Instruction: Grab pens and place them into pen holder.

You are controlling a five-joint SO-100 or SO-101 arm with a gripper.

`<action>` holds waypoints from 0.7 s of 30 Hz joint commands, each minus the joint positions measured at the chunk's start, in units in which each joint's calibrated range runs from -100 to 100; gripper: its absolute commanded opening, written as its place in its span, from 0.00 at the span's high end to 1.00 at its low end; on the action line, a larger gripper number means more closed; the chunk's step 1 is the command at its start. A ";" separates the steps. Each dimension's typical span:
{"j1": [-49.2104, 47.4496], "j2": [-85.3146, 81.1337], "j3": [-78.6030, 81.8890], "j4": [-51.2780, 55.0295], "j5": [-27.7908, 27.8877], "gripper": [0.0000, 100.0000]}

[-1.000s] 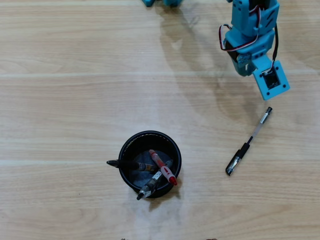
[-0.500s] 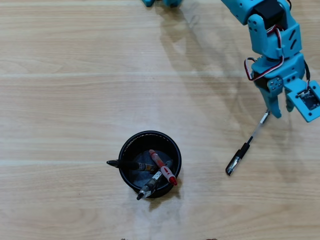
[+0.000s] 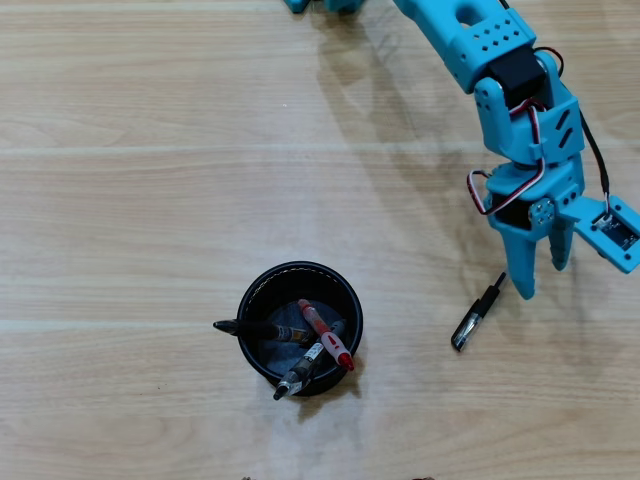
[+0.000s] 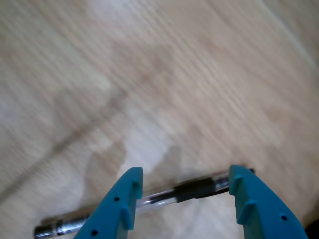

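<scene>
**Open gripper above the last pen on the table**

In the overhead view we see the blue arm (image 3: 480,50) come in from the top edge and bend down to the right side of the wooden table (image 3: 130,200). Its gripper (image 3: 540,275) points downward in the picture, with the tips just beside the upper end of a loose pen (image 3: 476,314). In the wrist view the gripper (image 4: 184,191) is partly open: the two blue fingers (image 4: 124,199) stand on both sides of the pen (image 4: 149,201), which lies across the gap between them. They hold nothing, and the tips do not touch the table.

We can read no writing or brand on any object.

The loose pen has a clear barrel with a black middle part and a dark metallic end; it lies tilted on the table, well apart from the pen holder (image 3: 255,300). The holder is a round black cup, open on top, standing in the lower middle of the overhead view. Inside it lean three pens: a red pen (image 3: 325,335), a dark pen (image 3: 245,327) that sticks out over the left rim, and a silver-black pen (image 3: 300,372) that sticks out over the lower rim. The table is light wood with fine grain and plank lines. The arm is smooth blue plastic with red, white and black wires.
</scene>
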 commanded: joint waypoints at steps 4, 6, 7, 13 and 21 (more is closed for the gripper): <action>0.02 -1.37 -4.41 2.35 24.84 0.80; -0.15 -1.45 -5.40 6.48 30.23 0.80; -0.23 -1.45 -6.22 8.80 32.47 0.80; 0.34 -1.37 -9.12 22.46 41.10 0.83; 0.50 -0.44 -11.02 25.47 45.39 0.83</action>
